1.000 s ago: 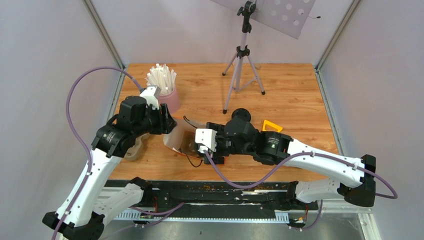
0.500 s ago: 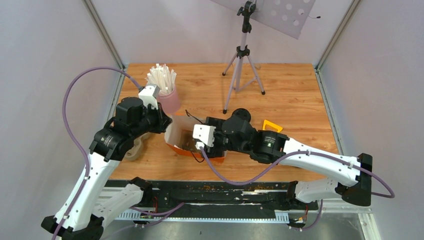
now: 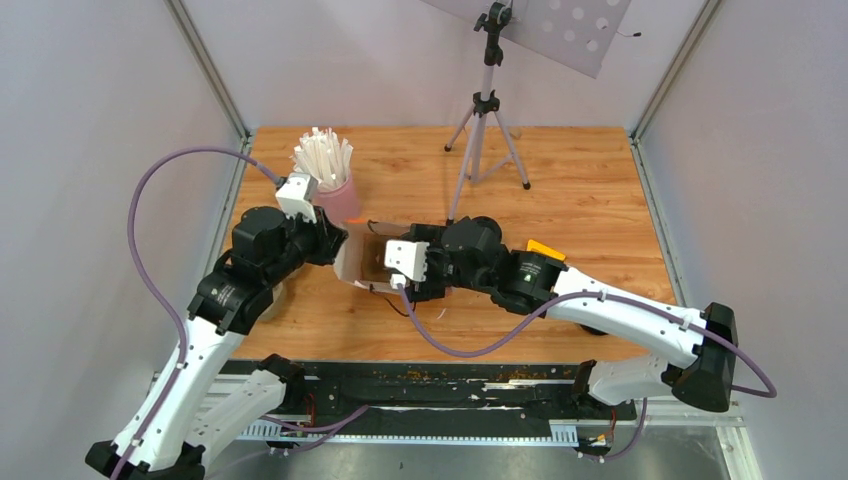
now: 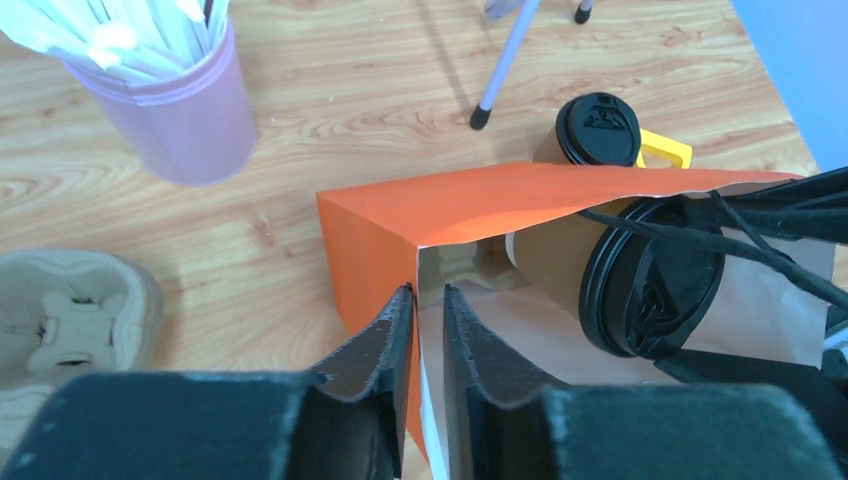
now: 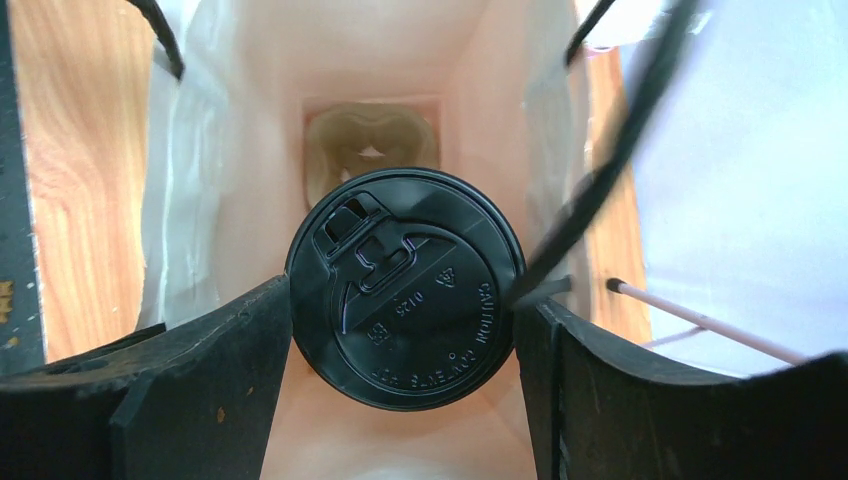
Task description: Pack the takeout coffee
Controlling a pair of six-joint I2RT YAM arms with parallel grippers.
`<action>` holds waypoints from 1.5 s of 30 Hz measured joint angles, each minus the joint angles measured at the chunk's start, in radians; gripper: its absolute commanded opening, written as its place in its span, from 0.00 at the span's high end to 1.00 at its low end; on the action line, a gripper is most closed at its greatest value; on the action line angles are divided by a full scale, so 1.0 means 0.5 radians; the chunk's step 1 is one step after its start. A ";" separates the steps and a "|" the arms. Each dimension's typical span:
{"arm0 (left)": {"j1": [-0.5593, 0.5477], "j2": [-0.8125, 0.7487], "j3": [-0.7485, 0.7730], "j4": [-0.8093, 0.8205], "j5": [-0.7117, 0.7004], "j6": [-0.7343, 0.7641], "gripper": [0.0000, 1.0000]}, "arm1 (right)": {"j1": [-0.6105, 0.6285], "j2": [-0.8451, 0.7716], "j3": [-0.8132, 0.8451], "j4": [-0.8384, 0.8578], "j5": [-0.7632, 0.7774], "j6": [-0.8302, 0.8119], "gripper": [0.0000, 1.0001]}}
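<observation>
At mid-table, between the two arms: orange bag, white inside, tipped with its mouth toward the right arm, black cord handles trailing across the opening. Pinched at one side wall by the left gripper, fingers almost pressed together with the paper edge caught between them.

Inside the bag's mouth: cup, kraft-brown, lying sideways in line with the bag, black lid on and facing out toward the opening. Clamped by the right gripper, one finger against each side of the lid rim, jaws spread about as wide as the lid. Sits partway in; whether it touches the bag's bottom, cannot tell. Deeper in, at the bottom: pulp insert, showing just past the lid.

Beyond the bag: second cup, upright and lidded, just beside a yellow piece. Off to the left arm's side: pink cup of white sticks, and nearer, a tray flat on the wood.
</observation>
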 measured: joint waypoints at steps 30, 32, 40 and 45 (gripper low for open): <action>0.001 -0.346 -0.225 -0.449 0.236 -0.124 0.52 | 0.156 -0.018 -0.214 0.143 -0.098 -0.160 0.51; 0.001 -0.346 -0.230 -0.456 0.233 -0.141 0.63 | 0.165 -0.014 -0.214 0.152 -0.101 -0.164 0.50; 0.001 -0.365 -0.230 -0.454 0.206 -0.107 0.87 | 0.175 -0.012 -0.214 0.151 -0.219 -0.208 0.51; 0.001 -0.369 -0.230 -0.468 0.232 -0.043 0.92 | 0.195 0.014 -0.214 0.177 -0.196 -0.227 0.51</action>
